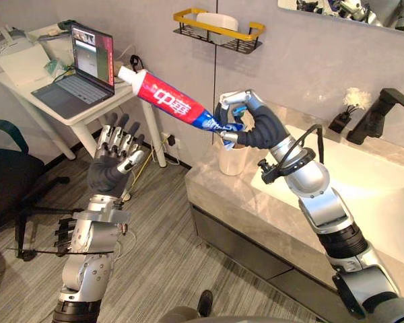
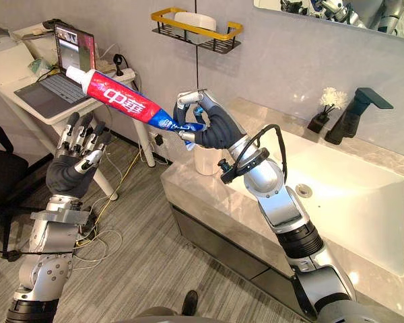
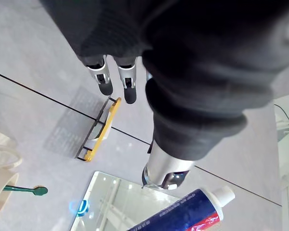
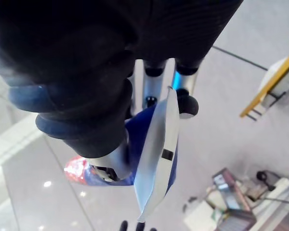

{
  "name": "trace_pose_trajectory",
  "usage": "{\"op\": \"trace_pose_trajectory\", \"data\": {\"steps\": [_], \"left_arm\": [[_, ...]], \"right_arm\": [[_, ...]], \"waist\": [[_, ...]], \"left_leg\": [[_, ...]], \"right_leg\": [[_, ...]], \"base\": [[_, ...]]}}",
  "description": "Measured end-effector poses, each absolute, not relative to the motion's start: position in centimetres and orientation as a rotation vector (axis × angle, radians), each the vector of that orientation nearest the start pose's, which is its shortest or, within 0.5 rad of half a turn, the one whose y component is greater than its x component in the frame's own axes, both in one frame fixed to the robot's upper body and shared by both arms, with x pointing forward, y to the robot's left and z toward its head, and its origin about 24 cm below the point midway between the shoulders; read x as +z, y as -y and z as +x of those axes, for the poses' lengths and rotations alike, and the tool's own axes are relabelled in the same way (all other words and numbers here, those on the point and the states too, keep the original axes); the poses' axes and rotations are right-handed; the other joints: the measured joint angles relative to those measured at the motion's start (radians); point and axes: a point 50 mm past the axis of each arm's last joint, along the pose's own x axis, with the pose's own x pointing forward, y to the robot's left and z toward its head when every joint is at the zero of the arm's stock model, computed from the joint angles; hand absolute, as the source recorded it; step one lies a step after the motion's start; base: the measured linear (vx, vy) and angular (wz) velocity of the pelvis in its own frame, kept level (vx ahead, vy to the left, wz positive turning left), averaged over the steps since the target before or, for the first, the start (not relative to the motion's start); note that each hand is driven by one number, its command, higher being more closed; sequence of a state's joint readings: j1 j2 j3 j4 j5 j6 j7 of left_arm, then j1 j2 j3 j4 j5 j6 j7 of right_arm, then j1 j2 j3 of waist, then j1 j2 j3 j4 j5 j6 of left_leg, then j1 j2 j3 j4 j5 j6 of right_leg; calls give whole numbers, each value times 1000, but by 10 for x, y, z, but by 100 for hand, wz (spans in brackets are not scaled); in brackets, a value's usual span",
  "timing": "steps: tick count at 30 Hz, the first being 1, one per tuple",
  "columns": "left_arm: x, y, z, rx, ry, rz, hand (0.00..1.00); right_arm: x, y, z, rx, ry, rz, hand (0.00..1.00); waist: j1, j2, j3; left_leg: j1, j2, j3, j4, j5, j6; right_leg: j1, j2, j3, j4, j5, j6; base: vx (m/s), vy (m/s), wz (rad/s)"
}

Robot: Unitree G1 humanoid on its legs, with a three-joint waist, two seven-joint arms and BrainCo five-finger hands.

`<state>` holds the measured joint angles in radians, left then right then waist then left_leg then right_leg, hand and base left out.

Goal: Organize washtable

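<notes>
While raised above the bench (image 1: pixel 209 188), right hand (image 1: pixel 256 128): curled round crimped end of toothpaste tube (image 1: pixel 168 99).
Left hand (image 1: pixel 114 161): fingers spread, empty, below the cap.
Cup (image 1: pixel 233 160): apparently on the bench, top hidden behind right hand.

White characters on red band of toothpaste tube (image 1: pixel 172 101); laptop screen (image 1: pixel 93 57) text illegible.
</notes>
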<state>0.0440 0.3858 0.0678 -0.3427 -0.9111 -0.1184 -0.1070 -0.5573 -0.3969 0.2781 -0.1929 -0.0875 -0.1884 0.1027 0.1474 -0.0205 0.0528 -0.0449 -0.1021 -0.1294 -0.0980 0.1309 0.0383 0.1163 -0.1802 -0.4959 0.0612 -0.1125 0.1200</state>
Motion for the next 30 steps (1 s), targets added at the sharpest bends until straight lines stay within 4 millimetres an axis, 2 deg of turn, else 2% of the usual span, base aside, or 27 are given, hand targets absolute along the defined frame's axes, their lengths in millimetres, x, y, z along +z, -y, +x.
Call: {"op": "trace_pose_trajectory", "data": {"steps": [9, 17, 23, 30], "left_arm": [[135, -192, 235, -269, 386, -546, 0], [140, -178, 238, -328, 387, -563, 0], [138, -170, 239, -364, 363, -590, 0], [155, -154, 241, -445, 405, -616, 0]], "right_arm": [[212, 84, 277, 527, 814, -495, 100], [194, 67, 269, 615, 768, -457, 100], [189, 65, 268, 614, 748, -426, 100], [179, 61, 265, 635, 702, -402, 100]], "waist": [[0, -6, -1], [-6, -9, -3], [-10, -13, -5], [-24, -15, -6]], "left_leg": [[-5, 8, 1, 0, 0, 0], [-15, 11, 1, 0, 0, -2], [-23, 9, -2, 0, 1, -2], [-26, 12, 1, 0, 2, -3]], "right_leg": [[0, 4, 0, -13, 1, -1], [-16, 6, -2, -11, 1, -2], [-17, 5, -11, -13, 2, -4], [-21, 6, -9, -13, 2, -4]], "base": [[15, -29, -1], [0, -2, 0], [9, -6, 2], [0, -9, -1]]}}
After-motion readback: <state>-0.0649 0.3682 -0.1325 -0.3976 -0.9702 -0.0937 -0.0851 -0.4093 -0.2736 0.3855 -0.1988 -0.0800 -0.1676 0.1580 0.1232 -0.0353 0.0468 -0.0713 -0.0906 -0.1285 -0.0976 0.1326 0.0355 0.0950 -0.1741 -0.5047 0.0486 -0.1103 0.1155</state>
